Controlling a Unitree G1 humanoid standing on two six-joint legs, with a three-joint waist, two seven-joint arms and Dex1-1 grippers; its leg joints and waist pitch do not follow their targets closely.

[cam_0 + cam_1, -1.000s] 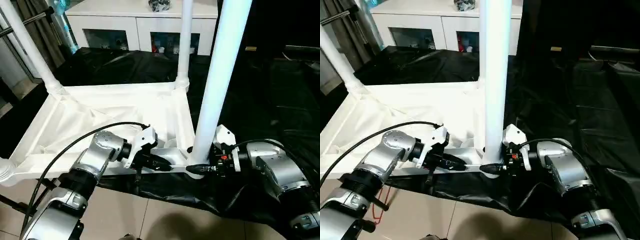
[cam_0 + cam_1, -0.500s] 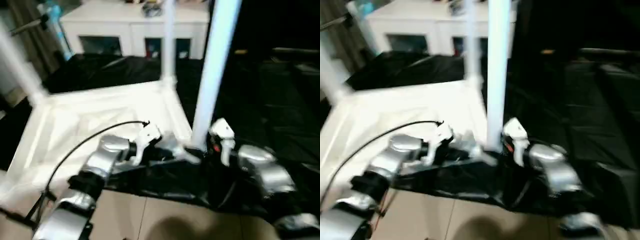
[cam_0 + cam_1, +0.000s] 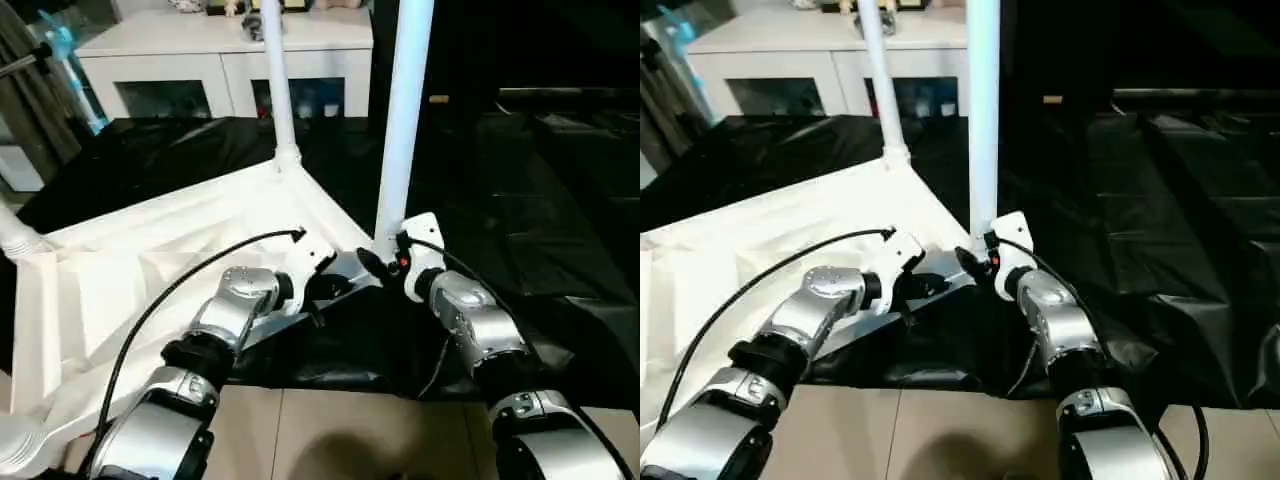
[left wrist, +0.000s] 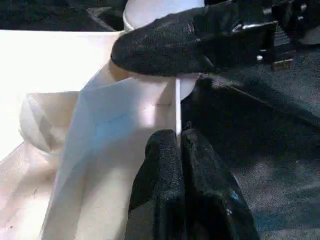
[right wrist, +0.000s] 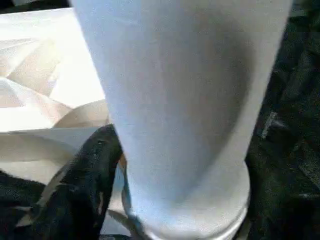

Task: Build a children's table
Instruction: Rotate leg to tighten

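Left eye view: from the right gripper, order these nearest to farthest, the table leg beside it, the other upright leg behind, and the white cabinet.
1. The table leg stands right at the right gripper, in the tabletop's near corner.
2. The other upright leg stands farther back, toward the robot's left, in the far corner.
3. The white cabinet stands farthest, behind the black sheet.

A white cabinet (image 3: 225,60) stands beyond the black sheet (image 3: 530,200) on the floor.

No readable text, labels, brands, numbers or signs anywhere in these views
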